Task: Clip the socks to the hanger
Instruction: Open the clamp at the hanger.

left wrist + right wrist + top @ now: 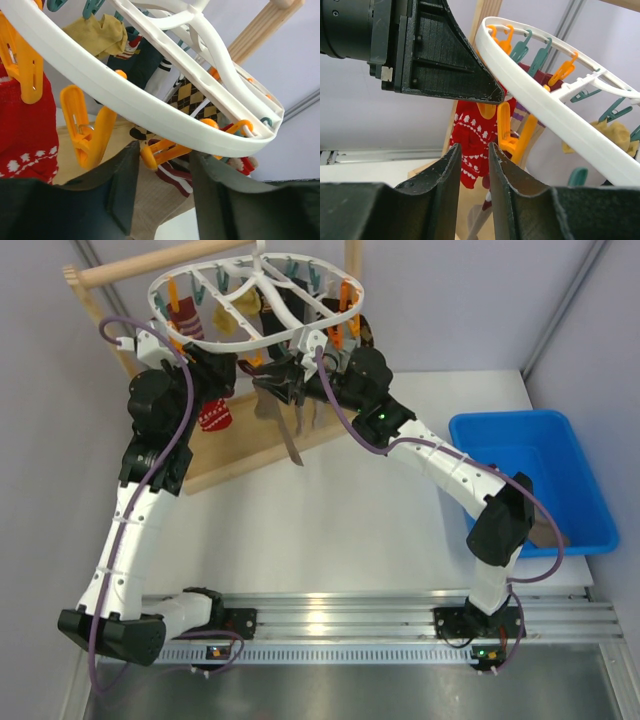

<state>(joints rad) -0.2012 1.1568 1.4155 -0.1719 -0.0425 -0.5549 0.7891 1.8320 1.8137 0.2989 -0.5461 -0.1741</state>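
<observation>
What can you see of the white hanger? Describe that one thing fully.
The hanger is a white oval ring of smooth plastic with inner spokes. It hangs roughly level under the wooden rod. Orange pegs and teal pegs dangle from its rim. Some grip socks, among them a red patterned sock.

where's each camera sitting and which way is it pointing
Top external: above and behind the bases, looking down on the table, white plastic oval ring hanger, left arm and right arm.
Left wrist: under the ring, looking up; left hand at bottom.
Right wrist: near the ring's edge, looking up along it; right hand at bottom.
Shared: both wrist views show the ring, orange pegs and a red knitted sock.
</observation>
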